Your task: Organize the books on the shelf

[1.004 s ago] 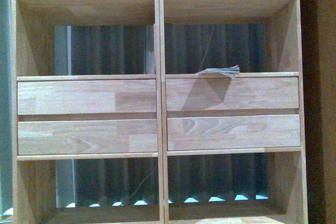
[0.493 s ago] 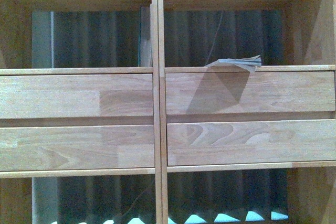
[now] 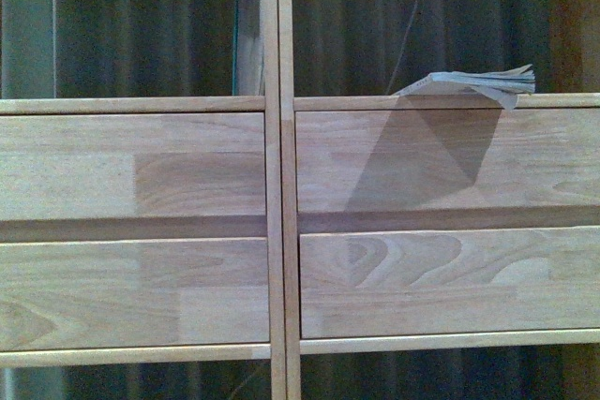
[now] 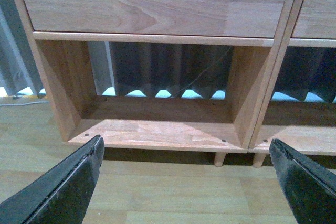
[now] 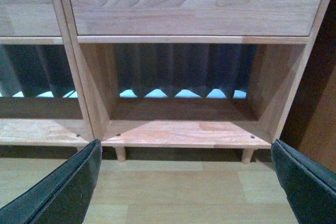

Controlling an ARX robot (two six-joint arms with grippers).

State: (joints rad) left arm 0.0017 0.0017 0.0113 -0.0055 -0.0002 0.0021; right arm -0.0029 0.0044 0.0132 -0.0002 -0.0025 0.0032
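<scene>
The shelf point(image 3: 278, 185) fills the front view, its upright divider running between four plain drawer fronts point(image 3: 131, 166). The thin paperback point(image 3: 473, 83) lies flat on the board above the upper right drawer, in the right-hand compartment, toward its right side. It is seen edge-on. Its visible length runs left to right along the board's near lip, and how far it reaches back cannot be told. Its right near corner hangs a little over the lip and droops, and it throws a slanted shadow on the drawer front below.

In the left compartment at the same level, the teal book point(image 3: 246, 39) stands upright with its long axis vertical, right against the divider. A dark pleated curtain point(image 3: 150, 39) shows through the open backs.

The left gripper point(image 4: 185, 145) hangs low in front of the shelf's bottom left compartment, its black fingers point(image 4: 68, 182) spread wide with nothing between them. The right gripper point(image 5: 185, 145) is likewise spread wide and empty before the bottom right compartment. Short peg legs point(image 4: 220, 158) stand on the pale wood floor point(image 4: 157, 192).
</scene>
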